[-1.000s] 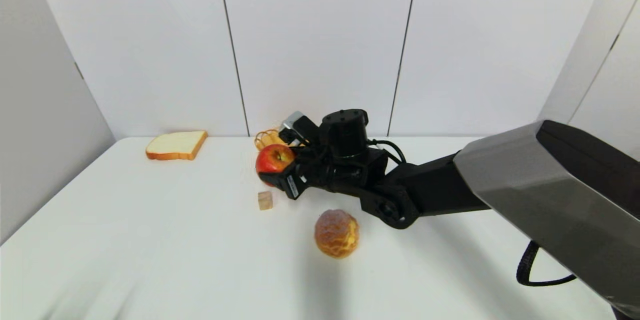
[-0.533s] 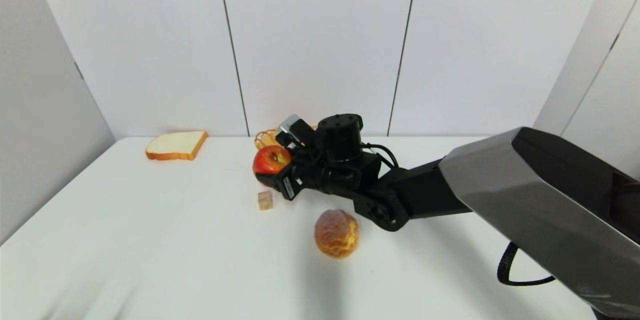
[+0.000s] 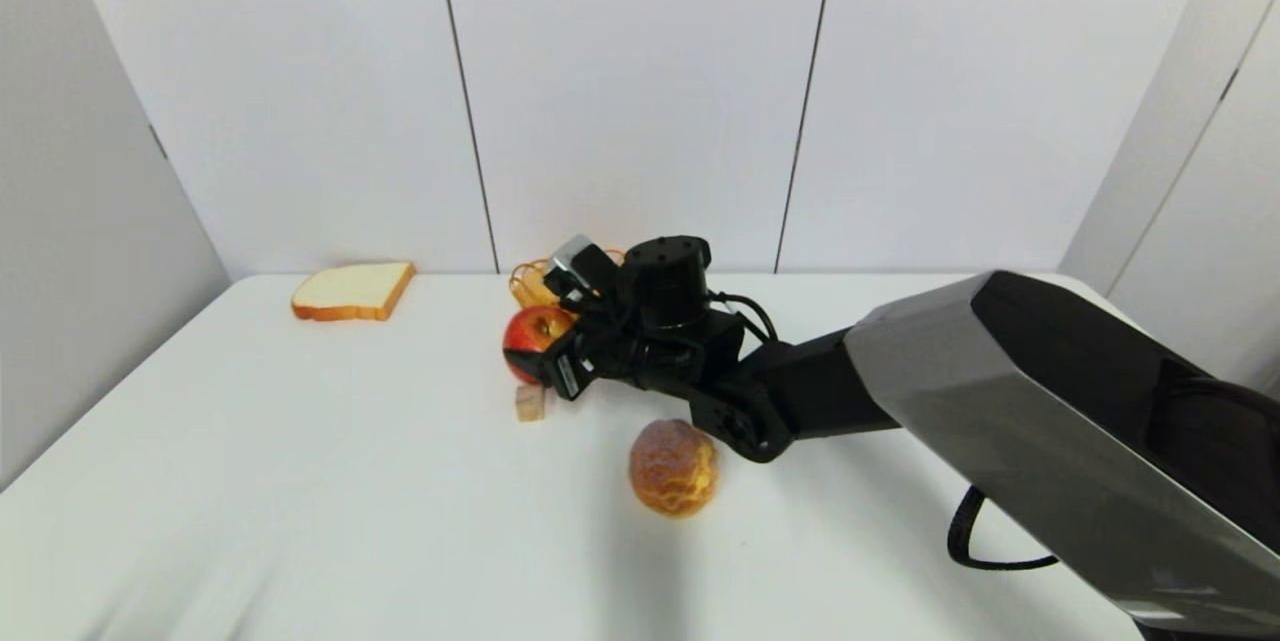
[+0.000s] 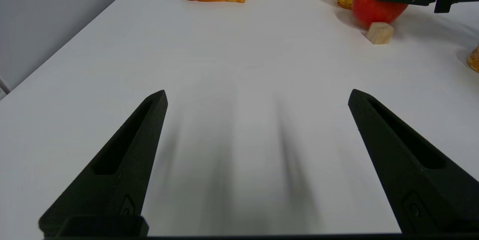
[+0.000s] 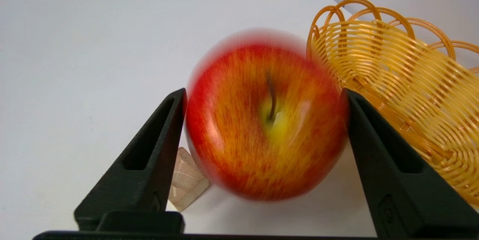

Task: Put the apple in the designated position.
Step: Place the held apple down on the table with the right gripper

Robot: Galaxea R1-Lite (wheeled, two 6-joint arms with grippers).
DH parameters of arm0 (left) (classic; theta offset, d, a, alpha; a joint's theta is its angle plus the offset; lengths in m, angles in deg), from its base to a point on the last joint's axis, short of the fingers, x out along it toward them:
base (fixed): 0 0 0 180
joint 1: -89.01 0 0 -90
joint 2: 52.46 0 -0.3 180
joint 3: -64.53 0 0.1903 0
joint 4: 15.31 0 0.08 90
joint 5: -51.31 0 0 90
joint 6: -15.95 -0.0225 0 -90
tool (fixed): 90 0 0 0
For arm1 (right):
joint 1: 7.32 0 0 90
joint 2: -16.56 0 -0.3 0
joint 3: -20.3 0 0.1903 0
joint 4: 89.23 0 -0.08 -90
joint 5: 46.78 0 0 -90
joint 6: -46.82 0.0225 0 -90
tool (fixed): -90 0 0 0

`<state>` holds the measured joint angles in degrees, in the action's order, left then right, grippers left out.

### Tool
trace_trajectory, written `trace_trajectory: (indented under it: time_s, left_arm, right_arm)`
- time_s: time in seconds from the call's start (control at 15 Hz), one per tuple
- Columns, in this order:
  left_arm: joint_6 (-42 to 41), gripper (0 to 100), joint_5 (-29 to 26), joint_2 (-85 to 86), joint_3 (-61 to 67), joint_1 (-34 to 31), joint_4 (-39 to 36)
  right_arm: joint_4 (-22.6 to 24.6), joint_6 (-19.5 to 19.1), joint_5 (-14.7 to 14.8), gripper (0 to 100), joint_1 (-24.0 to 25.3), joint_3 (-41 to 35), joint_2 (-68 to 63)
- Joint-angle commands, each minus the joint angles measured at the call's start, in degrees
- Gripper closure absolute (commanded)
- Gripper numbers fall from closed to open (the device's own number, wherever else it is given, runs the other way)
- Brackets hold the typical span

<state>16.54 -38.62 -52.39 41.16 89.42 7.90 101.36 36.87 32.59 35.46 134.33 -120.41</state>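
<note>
We are holding the apple by its 2 round sides in our right gripper, low beside the basket and block, guessing it is smooth, hard and slippery.

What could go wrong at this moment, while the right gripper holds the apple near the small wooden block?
1. The apple is round and glossy, held only at its sides by the right gripper; it may slip.
2. The wooden block lies just below it; lowering here may knock it.
3. The basket rim is close beside one finger.
</note>
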Motion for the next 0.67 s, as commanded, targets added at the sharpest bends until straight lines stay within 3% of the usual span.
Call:
trace_trajectory:
  time_s: [0.07, 0.4, 0.53, 0.67]
  left_arm:
    - [0.0, 0, 0.0, -0.1, 0.0, 0.0, 0.0]
    - [0.0, 0, 0.0, -0.1, 0.0, 0.0, 0.0]
    - [0.0, 0, 0.0, -0.1, 0.0, 0.0, -0.2]
    - [0.0, 0, 0.0, -0.1, 0.0, 0.0, -0.2]
  right_arm:
    - [0.2, -0.1, 0.0, 0, 0.0, 0.0, -0.6]
    - [-0.2, 0.1, 0.3, 0, -0.3, 0.7, 1.3]
    - [-0.9, 2.5, 1.2, 0, -1.3, 0.7, 5.6]
    - [-9.9, 5.4, 5.6, 0, -5.1, 0.6, 14.4]
